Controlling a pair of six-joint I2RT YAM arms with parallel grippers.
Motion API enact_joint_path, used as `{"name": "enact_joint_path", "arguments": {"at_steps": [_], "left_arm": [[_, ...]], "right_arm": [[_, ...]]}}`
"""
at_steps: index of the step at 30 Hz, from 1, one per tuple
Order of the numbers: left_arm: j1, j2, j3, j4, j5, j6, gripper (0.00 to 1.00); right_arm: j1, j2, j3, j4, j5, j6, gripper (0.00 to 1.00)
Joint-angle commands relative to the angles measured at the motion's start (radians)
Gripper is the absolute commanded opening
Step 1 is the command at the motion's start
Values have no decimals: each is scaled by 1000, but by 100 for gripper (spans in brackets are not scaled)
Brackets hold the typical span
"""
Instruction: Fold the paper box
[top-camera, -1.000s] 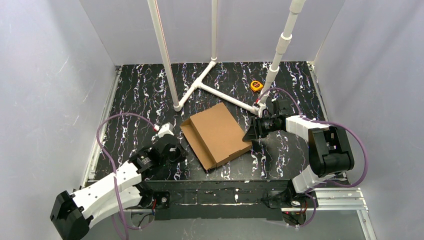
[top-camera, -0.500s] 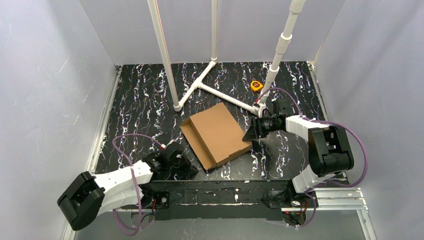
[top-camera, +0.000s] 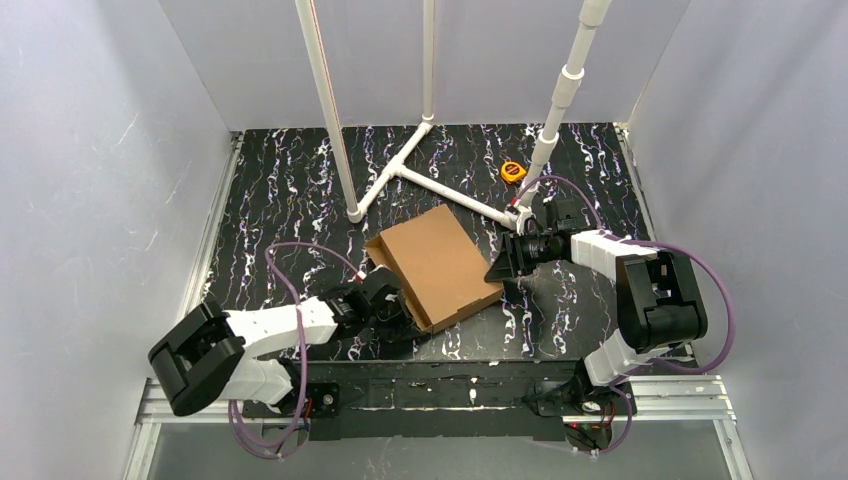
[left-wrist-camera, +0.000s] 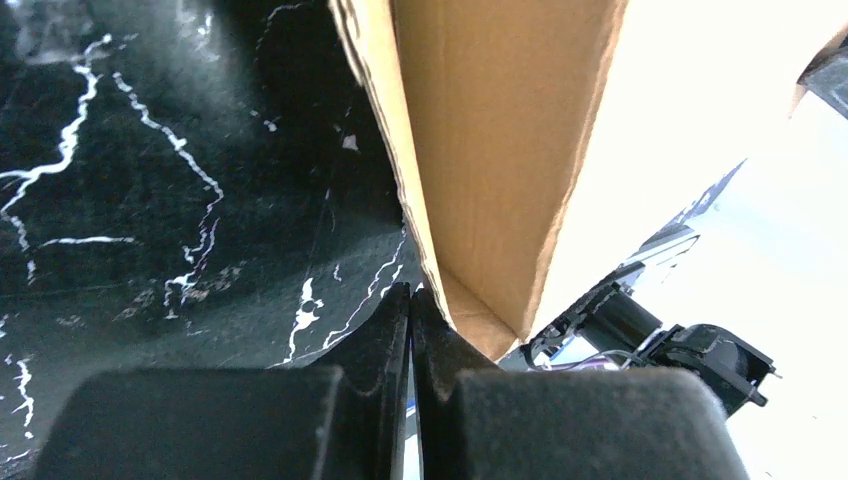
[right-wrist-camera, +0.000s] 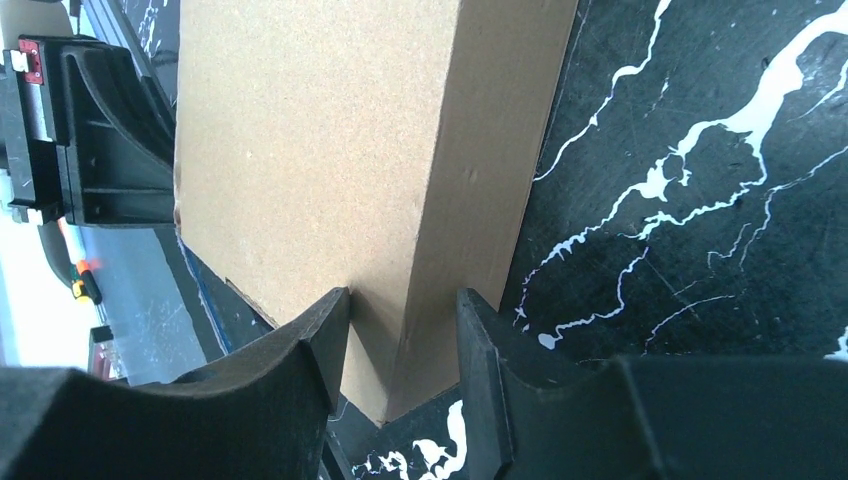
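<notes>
The paper box is brown cardboard and lies flat mid-table, with its left side flap raised. My left gripper is low at the box's near-left edge. In the left wrist view the gripper is shut and empty, its tips against the foot of the upright cardboard flap. My right gripper is at the box's right corner. In the right wrist view the gripper is open, with one finger over the box top and one outside the side wall.
A white PVC pipe frame lies on the table behind the box, with upright poles rising from it. A yellow tape measure sits at the back right. Grey walls close in the table on three sides.
My left arm has swung right from the table's left side to the box's near-left edge. The left flap now stands steeper. The right arm has not moved.
</notes>
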Motion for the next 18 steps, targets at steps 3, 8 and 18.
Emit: {"name": "enact_joint_path", "arguments": {"at_steps": [3,8,18], "left_arm": [[2,94,169,67,-8,50,0],[3,80,186,-16,-13,157,0],[149,-269,-73,-226,-108,343,10]], "right_arm": [[23,49,-13,-38,157,-70,50],[23,49,-12,-41,161,-73,50],[23,58,-8,-41,164,-76,50]]}}
